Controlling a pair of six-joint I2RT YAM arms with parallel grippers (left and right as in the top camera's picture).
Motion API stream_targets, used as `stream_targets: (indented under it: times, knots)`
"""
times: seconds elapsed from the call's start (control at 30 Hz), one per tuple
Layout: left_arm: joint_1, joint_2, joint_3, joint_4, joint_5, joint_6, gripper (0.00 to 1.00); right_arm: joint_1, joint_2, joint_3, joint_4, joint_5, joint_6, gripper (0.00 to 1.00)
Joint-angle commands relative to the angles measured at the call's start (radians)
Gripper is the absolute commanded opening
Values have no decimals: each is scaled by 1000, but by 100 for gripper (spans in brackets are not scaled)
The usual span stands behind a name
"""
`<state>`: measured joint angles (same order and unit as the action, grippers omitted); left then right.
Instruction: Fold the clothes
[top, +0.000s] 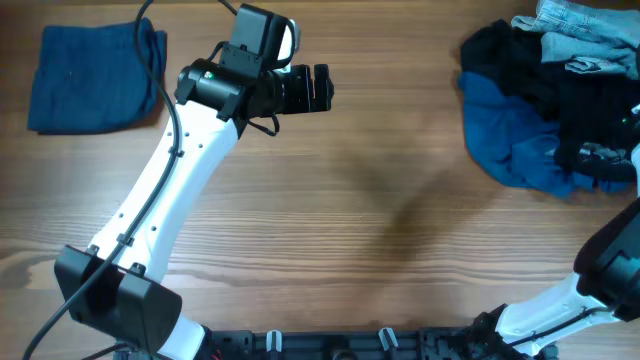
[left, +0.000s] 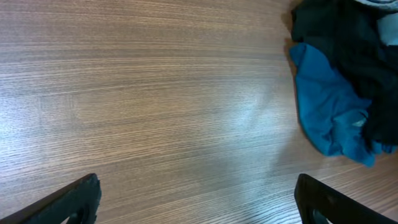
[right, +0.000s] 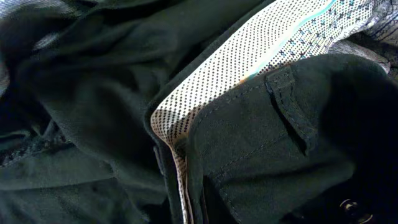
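A pile of unfolded clothes (top: 545, 95) lies at the table's right edge: black pieces, a bright blue garment (top: 510, 135) and pale denim (top: 585, 35). The blue garment also shows in the left wrist view (left: 326, 102). My right gripper (top: 603, 160) is down in the pile. Its view is filled with black trousers (right: 261, 143) with a dotted white waistband lining (right: 242, 74); a fold of them runs down between the jaws, and the fingers are hidden by cloth. My left gripper (top: 322, 88) (left: 198, 185) is open and empty over bare wood, well left of the pile.
A folded dark blue garment (top: 95, 78) lies flat at the back left corner. The left arm's cable crosses its edge. Bare wooden tabletop (top: 400, 200) spans the middle. The arm bases stand along the front edge.
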<state>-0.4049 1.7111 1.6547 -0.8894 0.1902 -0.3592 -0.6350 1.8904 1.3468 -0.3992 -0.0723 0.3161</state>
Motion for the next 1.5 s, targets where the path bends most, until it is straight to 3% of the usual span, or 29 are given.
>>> stream_targets:
  times: [0.0,0.2,0.4,0.67,1.0,1.1,1.2,1.37,1.47]
  knots:
    - [-6,6,12,2,-9,11,100,0,-108,18,10,-129,37,4]
    - [-1,-66,12,44,-6,-14,100,25,-423,37,14,-489,80,4]
    - [16,-151,12,82,-9,-14,100,217,-669,73,22,-592,80,4]
    - [22,-278,12,82,-10,-10,100,486,-661,294,25,-602,106,4]
    - [22,-402,12,50,-9,-7,100,523,-632,374,137,-768,256,4]
    - [22,-404,12,18,6,-7,100,589,-623,374,171,-751,265,4]
    - [2,-405,12,-55,72,-7,97,686,-595,374,226,-596,288,4]
    - [-130,-410,12,-122,78,-7,94,819,-510,374,401,-365,351,4]
    - [-227,-410,12,-134,64,-7,95,869,-453,374,433,-158,462,4]
